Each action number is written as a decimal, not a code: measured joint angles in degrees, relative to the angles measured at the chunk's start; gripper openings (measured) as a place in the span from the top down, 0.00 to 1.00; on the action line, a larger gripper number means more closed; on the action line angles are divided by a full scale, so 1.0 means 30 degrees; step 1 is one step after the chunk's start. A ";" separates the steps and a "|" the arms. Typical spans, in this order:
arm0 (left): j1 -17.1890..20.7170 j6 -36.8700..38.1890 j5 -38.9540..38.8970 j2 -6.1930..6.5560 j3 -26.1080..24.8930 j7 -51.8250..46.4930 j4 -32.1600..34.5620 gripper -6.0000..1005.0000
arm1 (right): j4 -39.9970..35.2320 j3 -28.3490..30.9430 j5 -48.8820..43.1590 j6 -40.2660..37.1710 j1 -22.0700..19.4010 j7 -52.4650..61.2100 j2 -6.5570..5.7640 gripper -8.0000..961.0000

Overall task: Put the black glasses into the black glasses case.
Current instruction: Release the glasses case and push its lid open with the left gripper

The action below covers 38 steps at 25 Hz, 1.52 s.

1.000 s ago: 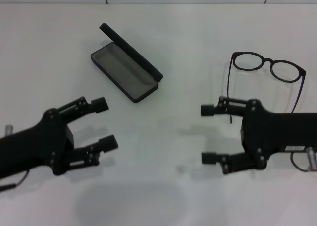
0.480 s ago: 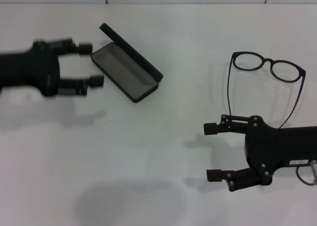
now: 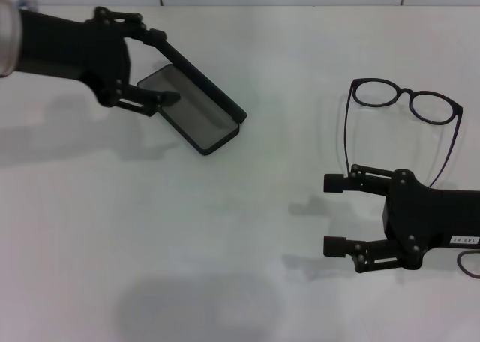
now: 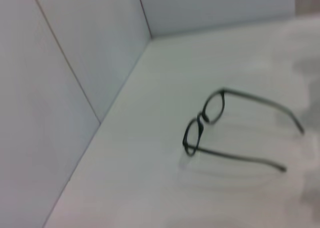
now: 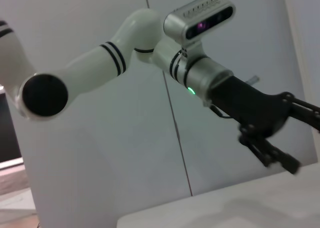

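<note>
Two spread fingers of the left gripper (image 3: 159, 66) hover well above the raised lid of the rectangular matte black hinged glasses case (image 3: 193, 106), upper left of the head view; right gripper (image 3: 332, 214), lower right, gapes empty. Thin black-framed glasses (image 3: 406, 102) with clear lenses lie unfolded, upper right, well apart from the case. Judged light, fragile, slippery; best gripped at the bridge or a temple arm
</note>
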 joint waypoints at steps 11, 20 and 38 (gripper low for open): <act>0.1105 -0.8028 0.3679 -0.0381 0.7966 0.0642 0.0804 0.14 | 0.0558 0.0132 0.0431 -0.0118 -0.0192 0.0014 0.0003 0.09; 0.1234 -1.1826 0.5512 -0.0430 1.0818 0.0633 -0.0568 0.15 | 0.0953 0.0140 0.0663 -0.0130 -0.0221 0.0014 0.0029 0.09; 0.1063 -1.5702 0.6728 -0.0471 1.3373 0.0514 -0.2618 0.44 | 0.1016 0.0140 0.0901 -0.0371 -0.0193 0.0024 0.0079 0.09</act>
